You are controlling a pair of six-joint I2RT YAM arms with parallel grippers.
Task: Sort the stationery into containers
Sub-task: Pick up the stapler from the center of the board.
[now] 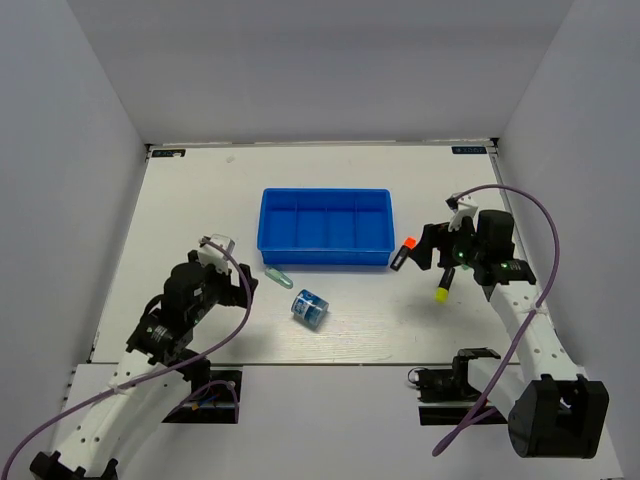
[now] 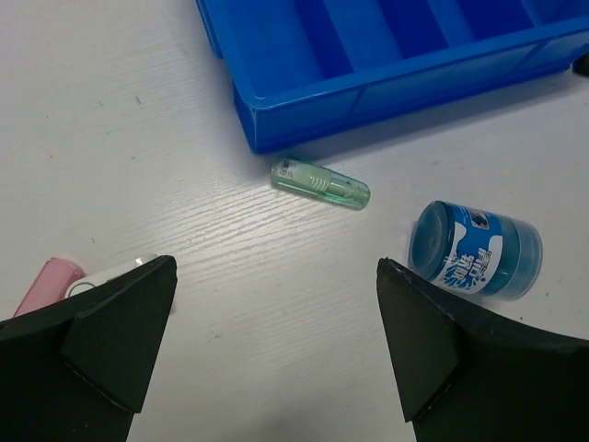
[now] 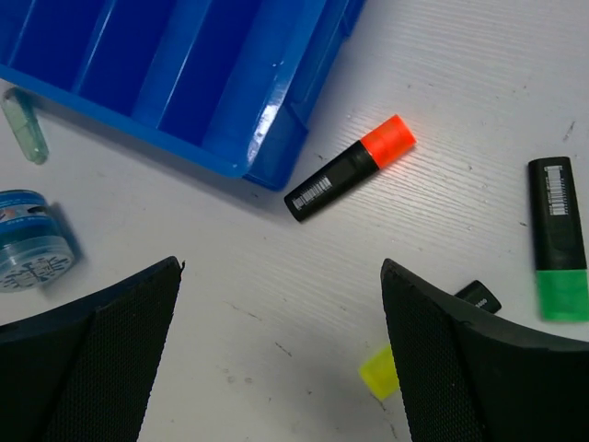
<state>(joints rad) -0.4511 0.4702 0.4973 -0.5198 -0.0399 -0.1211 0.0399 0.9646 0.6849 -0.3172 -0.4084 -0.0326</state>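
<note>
- The desk (image 1: 200, 200) is white, with a fine wood grain running across its top.
- A few small dark scuffs (image 3: 279, 349) mark its surface in the right wrist view.
- A pale grey back wall (image 1: 320, 70) rises at its far edge.
- A left wall (image 1: 60, 200) and a right wall (image 1: 590, 180) of the same grey close the sides.
- A small dark label (image 1: 168, 153) sits at the far left corner, and a second label (image 1: 470, 150) at the far right.

Robotics lab test cell: plain white wall panels (image 1: 330, 60) enclose a white wood-grain table (image 1: 200, 200) behind and beside a shallow bright blue rectangular plastic tray (image 1: 326, 258). In front of it stand two white-and-black robot arms (image 1: 185, 300), trailing purple cables (image 1: 500, 186).
</note>
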